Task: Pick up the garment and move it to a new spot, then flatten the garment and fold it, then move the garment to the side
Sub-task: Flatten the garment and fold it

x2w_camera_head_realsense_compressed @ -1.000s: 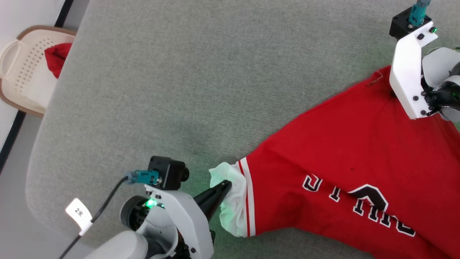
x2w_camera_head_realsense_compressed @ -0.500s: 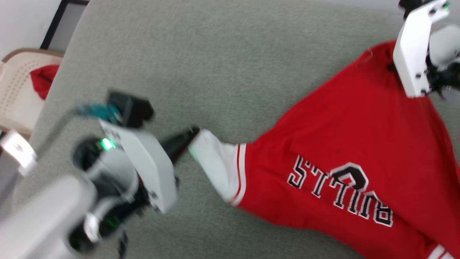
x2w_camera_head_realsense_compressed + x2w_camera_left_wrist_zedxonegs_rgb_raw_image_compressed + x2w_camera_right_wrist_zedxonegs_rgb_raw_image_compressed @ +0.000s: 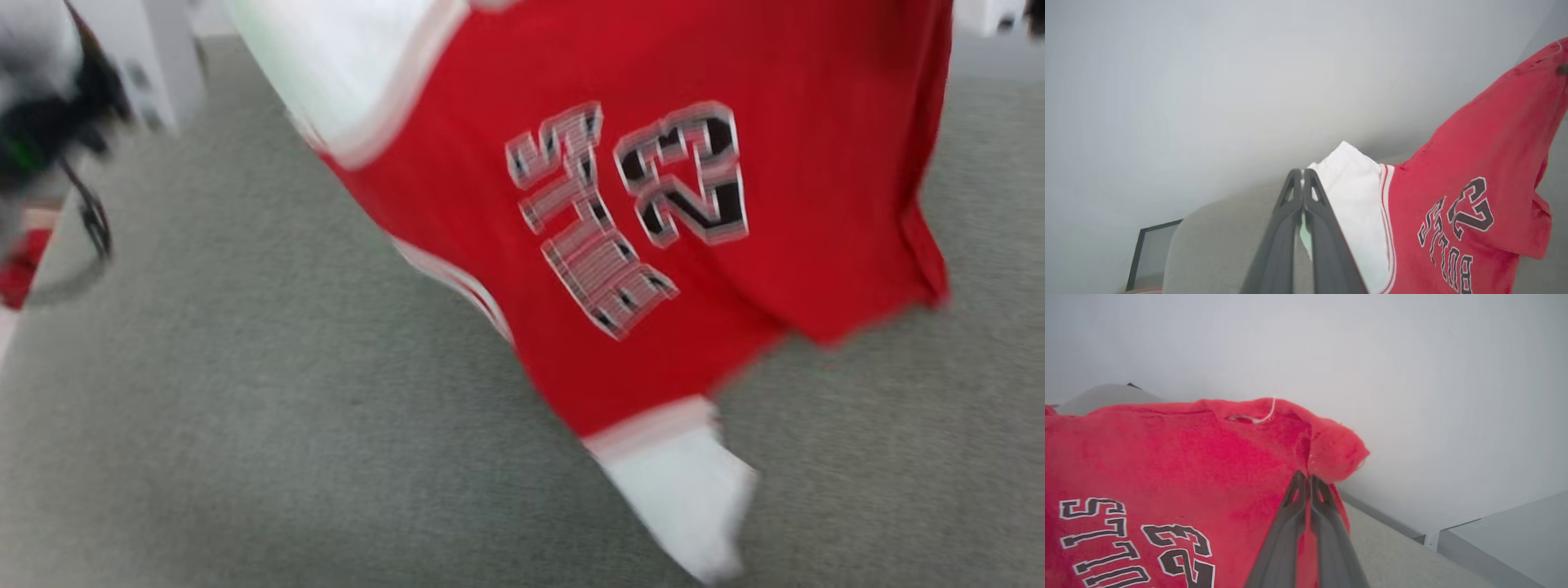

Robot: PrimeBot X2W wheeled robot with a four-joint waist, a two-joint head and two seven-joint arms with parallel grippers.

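- Up at the left gripper (image 3: pixel 1303 173), the two dark fingers (image 3: pixel 1284 228) are squeezed flat against each other. A sliver of pale cloth is pinched in the seam between them.
- That cloth belongs to the white sleeve (image 3: pixel 1355 204) of the garment (image 3: pixel 1474 171), which bunches up right beside the fingertips.
- Right gripper (image 3: pixel 1305 477), same deal: fingers (image 3: pixel 1327 539) pressed tight with no gap I can spot. The tips are buried in a puckered red corner (image 3: pixel 1335 451) of the shirt.
- A loose white thread (image 3: pixel 1269 412) curls out of the fabric just next to that corner.
- So the garment is strung between the two grips like a banner, up in the air over the grey padded surface (image 3: pixel 245 425).
- From the head camera it's all motion blur, but you can make out the black, white-edged lettering (image 3: pixel 629 204). BULLS and the 23 both read sideways.
- Striped red-and-white trim sits where the red body meets each sleeve.
- The other white sleeve (image 3: pixel 686 498) dangles lowest. Whether it touches the surface or hangs just clear, I honestly can't tell through the blur.
- Behind it all there's a plain pale wall (image 3: pixel 1208 81).
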